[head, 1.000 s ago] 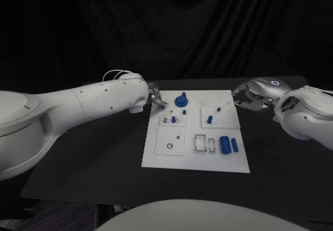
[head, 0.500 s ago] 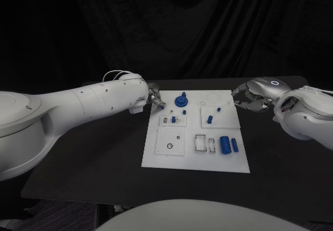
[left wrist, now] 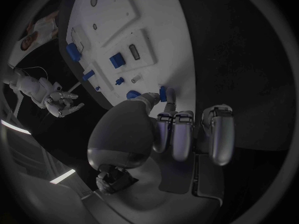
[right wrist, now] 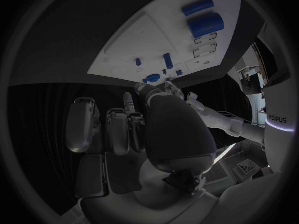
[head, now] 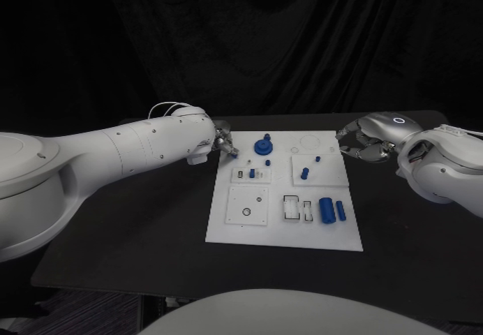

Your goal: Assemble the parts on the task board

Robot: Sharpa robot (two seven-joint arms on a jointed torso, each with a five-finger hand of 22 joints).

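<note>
Two white arms reach over the black table (head: 131,230) in the head view, one from each side of the white task board (head: 285,234). The left robot hand (head: 223,144) sits at the board's far left corner with a small blue part (head: 234,155) at its fingertips, right at the board's edge. The right robot hand (head: 362,143) hangs just off the board's far right corner, fingers curled in, nothing in them. On the board a blue knob-like part (head: 262,146) stands near the far edge, and two blue cylinders (head: 331,209) lie side by side towards the near right.

From the left wrist, the left robot hand (left wrist: 181,129) pinches a small blue part (left wrist: 164,93) between thumb and finger against the board's (left wrist: 156,15) edge, the other fingers curled beside it.

From the right wrist, the right robot hand (right wrist: 134,127) shows its fingers folded together, empty, apart from the board (right wrist: 131,45); the two blue cylinders (right wrist: 201,16) lie at its far side.
</note>
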